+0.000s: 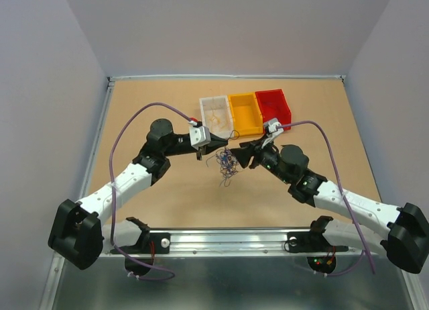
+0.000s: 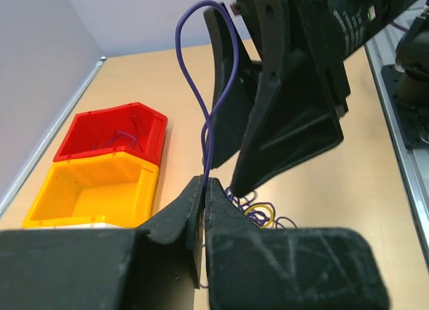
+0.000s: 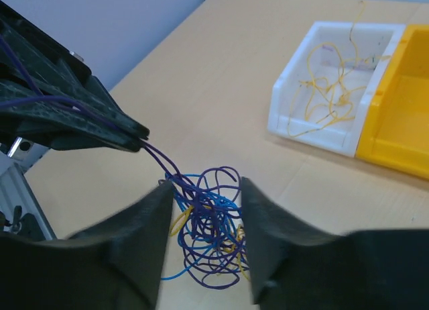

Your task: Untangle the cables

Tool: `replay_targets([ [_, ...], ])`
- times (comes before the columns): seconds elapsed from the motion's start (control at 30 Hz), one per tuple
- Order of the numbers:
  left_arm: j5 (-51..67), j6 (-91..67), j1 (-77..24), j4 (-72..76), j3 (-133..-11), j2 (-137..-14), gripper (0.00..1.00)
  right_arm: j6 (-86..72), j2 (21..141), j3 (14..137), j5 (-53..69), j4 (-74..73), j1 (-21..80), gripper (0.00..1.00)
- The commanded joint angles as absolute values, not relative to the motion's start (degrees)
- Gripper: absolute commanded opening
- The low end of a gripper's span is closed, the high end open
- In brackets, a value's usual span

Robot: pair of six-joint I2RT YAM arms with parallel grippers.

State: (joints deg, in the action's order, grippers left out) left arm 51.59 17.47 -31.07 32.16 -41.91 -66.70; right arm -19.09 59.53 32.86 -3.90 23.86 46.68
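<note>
1. Cables [image 3: 211, 243]: tangled bunch hanging from left end effector, above worktop [image 1: 154, 202].
2. Left end effector [image 2: 204, 184]: closed tight on one purple cable [image 2: 207, 139].
3. Right end effector [image 3: 202, 189]: half open, straddling the bunch, holding nothing.

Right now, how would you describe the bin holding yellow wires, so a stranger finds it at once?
On the far side of the table, three bins stand in a row. Take the white bin at the left end. Its neighbours, the yellow bin and the red bin, are coloured; only this one holds thin yellow wires.
</note>
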Motion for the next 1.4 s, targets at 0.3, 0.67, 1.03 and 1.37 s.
replay_targets([
  [0.3, 54.9, 20.3, -31.4, 29.6, -44.7, -67.5, 0.12, -18.5, 62.2, 33.0, 3.9, 30.4, 46.6, 0.52],
  [0.67, 55.5, 19.3, -31.4, 29.2, -45.2, -66.5, 0.11, -18.5, 66.5, 33.5, 5.2, 31.7, 46.7, 0.56],
  [1.03, 49.7, 17.1, -31.1, 30.1, -44.9, -63.9, 0.07, -21.3, 75.8, 35.1, 6.9, 33.6, 46.7, 0.32],
  [1.37, 31.7, 9.5, -28.8, 39.5, -40.2, -58.9, 0.02, -26.0, 85.3, 37.5, 2.1, 32.8, 46.7, 0.14],
])
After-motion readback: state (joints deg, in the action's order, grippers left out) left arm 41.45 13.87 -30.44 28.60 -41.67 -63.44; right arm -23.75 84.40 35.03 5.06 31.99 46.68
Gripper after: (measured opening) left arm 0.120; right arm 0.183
